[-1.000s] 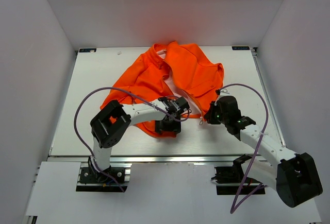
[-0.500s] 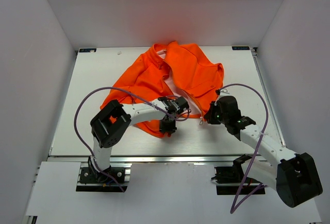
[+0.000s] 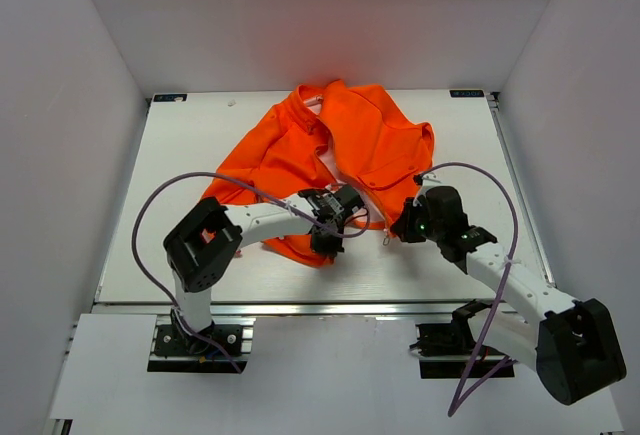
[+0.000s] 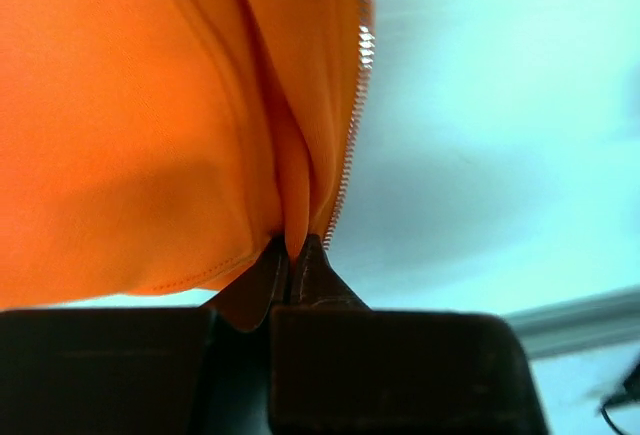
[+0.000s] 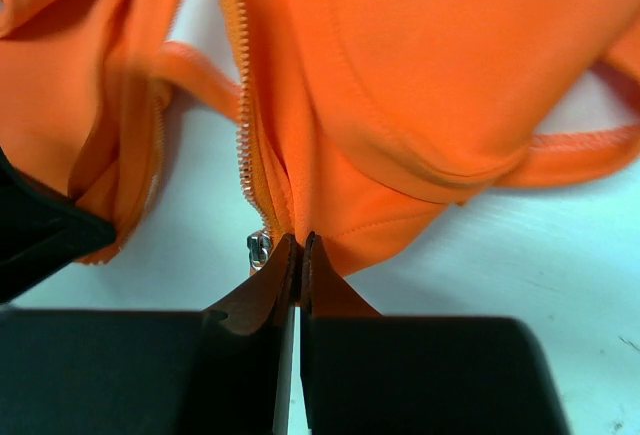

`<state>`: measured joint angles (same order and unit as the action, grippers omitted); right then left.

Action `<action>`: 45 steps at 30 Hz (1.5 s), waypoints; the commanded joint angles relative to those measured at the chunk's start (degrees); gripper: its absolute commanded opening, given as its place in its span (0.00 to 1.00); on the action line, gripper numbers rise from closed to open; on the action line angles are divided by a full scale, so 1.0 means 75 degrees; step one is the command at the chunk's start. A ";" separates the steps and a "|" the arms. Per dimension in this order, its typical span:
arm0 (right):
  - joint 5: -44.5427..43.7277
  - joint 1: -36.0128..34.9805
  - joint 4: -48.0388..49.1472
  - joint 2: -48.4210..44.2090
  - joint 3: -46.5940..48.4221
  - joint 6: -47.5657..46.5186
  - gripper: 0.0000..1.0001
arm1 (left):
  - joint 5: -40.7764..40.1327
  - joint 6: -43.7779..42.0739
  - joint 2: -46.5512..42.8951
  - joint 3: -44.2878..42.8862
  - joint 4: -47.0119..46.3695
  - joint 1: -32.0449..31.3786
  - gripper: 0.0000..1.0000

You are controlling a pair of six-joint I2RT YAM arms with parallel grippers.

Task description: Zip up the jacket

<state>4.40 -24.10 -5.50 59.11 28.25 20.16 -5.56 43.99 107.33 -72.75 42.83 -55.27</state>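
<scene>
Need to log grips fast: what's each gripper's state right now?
Left gripper: closed, pinching the jacket beside its zipper teeth.
Right gripper: closed, pinching the jacket near its zipper pull.

The white table (image 3: 180, 145) bore only the orange jacket (image 3: 380, 145), which lay open and rumpled from its middle toward the far edge, hem nearest.

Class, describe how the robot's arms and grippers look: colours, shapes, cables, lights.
Both the left arm and right arm have white links with bulky black joint housings. A thin purple cable loops alongside each. The left gripper and right gripper are black, with blocky bodies and fingers tapering to points. A small green light glows near the right wrist.
</scene>
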 commanded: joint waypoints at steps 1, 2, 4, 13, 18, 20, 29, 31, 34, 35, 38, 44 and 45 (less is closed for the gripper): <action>0.0876 0.0025 0.0463 -0.0334 -0.0064 -0.0344 0.00 | 0.0063 -0.0404 -0.1160 -0.0061 -0.0402 -0.0014 0.00; 0.1121 0.0014 0.0498 -0.0381 -0.0017 -0.0368 0.00 | 0.0004 -0.0416 -0.1348 -0.0073 -0.0402 -0.0014 0.00; 0.1252 0.0025 0.0475 -0.0428 0.0088 -0.0403 0.00 | -0.0067 -0.0556 -0.1945 -0.0073 -0.0495 -0.0014 0.00; 0.1346 0.0025 0.0276 -0.0159 0.0768 -0.0380 0.00 | -0.1120 -0.0744 -0.3774 0.0429 -0.1547 -0.0014 0.00; 0.1768 0.0014 0.0533 -0.0136 0.0874 -0.0345 0.00 | -0.1870 -0.0639 -0.4548 0.1624 -0.3176 -0.0014 0.00; 0.1803 0.0014 0.0638 -0.0124 0.0886 -0.0275 0.00 | -0.2000 -0.0429 -0.4654 0.2185 -0.4136 -0.0014 0.00; 0.1909 -0.0115 0.1481 0.0041 0.0618 -0.0087 0.00 | -0.2293 0.0522 -0.4057 0.2774 -0.6307 -0.0014 0.00; 0.1920 -0.0208 0.2079 -0.0006 0.0465 -0.0028 0.00 | -0.2282 0.0557 -0.4045 0.2798 -0.6634 -0.0014 0.00; 0.1758 -0.0361 0.2501 0.0052 0.0428 0.0147 0.00 | -0.2281 0.0440 -0.4010 0.2787 -0.6975 -0.0014 0.00; 0.1664 -0.0396 0.2537 0.0087 0.0463 0.0182 0.00 | -0.2328 0.0475 -0.3952 0.2740 -0.6953 -0.0014 0.00; 0.1207 -0.0525 0.2783 0.0029 0.0581 0.0346 0.00 | -0.2481 0.0440 -0.3811 0.2517 -0.6813 -0.0014 0.00; 0.0247 -0.0970 0.3545 -0.0136 0.0557 0.0242 0.00 | -0.2668 0.0673 -0.3588 0.2225 -0.6684 -0.0014 0.00; 0.0059 -0.1063 0.3545 -0.0112 0.0592 0.0183 0.00 | -0.2692 0.0860 -0.3530 0.2166 -0.6637 -0.0014 0.00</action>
<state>9.41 -29.91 14.44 59.64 31.79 22.09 -24.25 48.03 80.75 -53.01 -5.78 -55.24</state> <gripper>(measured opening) 0.023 0.057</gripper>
